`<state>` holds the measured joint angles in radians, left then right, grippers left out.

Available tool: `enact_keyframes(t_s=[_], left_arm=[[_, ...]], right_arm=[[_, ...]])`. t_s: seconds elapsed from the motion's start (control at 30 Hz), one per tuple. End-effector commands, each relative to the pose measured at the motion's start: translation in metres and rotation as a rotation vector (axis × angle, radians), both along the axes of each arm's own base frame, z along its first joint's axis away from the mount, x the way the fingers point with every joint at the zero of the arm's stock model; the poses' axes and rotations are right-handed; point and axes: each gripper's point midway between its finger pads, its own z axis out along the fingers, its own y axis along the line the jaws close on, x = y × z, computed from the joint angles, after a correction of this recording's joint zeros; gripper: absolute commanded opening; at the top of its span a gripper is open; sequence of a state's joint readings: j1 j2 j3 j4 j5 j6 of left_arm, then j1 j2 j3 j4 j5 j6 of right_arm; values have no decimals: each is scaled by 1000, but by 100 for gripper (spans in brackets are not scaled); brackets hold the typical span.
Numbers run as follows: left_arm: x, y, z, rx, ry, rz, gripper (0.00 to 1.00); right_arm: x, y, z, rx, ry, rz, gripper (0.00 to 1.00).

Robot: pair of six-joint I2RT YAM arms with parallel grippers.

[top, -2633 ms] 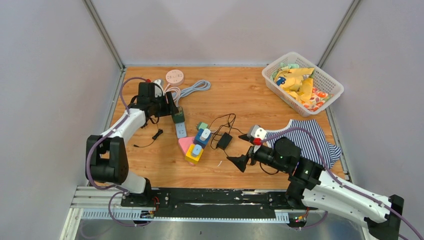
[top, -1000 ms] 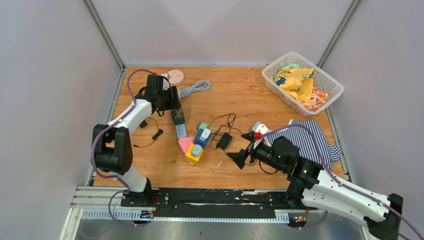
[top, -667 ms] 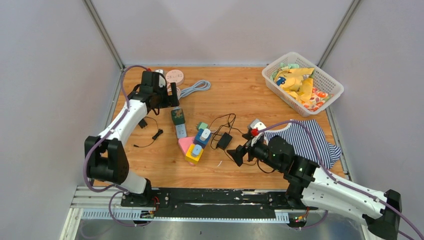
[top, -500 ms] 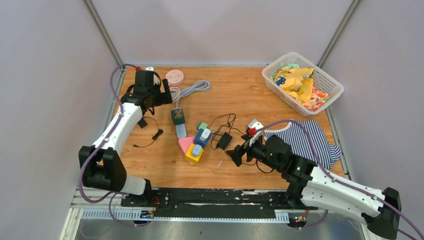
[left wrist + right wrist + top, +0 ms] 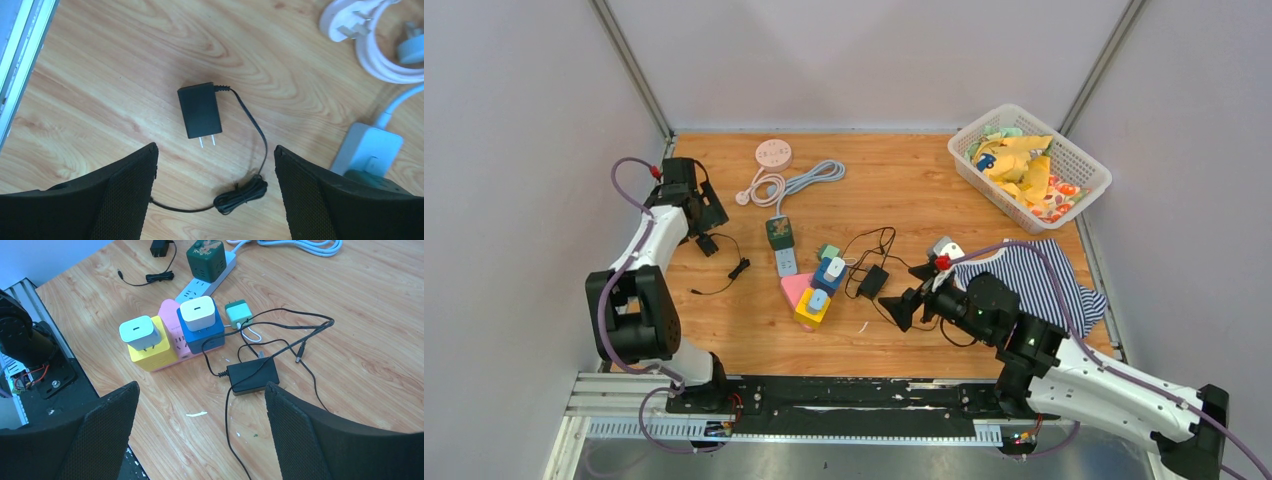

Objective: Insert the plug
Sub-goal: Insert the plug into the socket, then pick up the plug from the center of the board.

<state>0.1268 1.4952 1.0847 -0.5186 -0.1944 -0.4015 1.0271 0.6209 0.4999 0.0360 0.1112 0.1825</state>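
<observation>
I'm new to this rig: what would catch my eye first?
The bright yellow, blue and pink socket cubes at table centre stand out first. Next, the white basket of yellow cloths in the far right corner, and the black adapter lying under the open left gripper.

basket (image 5: pixel 987 188) far right, adapter (image 5: pixel 200 110) far left

Small black two-prong plug (image 5: pixel 200 111), lying flat, prongs bare, not inserted
</observation>
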Motion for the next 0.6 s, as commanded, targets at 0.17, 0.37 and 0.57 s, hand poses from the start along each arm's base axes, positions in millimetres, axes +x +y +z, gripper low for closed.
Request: enact_keyframes(t_s=[0.17, 0.37, 0.57], left_arm=[[6, 17, -32, -9, 52, 81, 80], [8, 20, -49, -30, 86, 114, 70], [1, 27, -69, -32, 133, 140, 63]], right_arm=[[-8, -4, 6, 37, -21, 17, 95], [-9, -8, 7, 44, -27, 13, 95], [-8, -11, 6, 40, -37, 5, 95]])
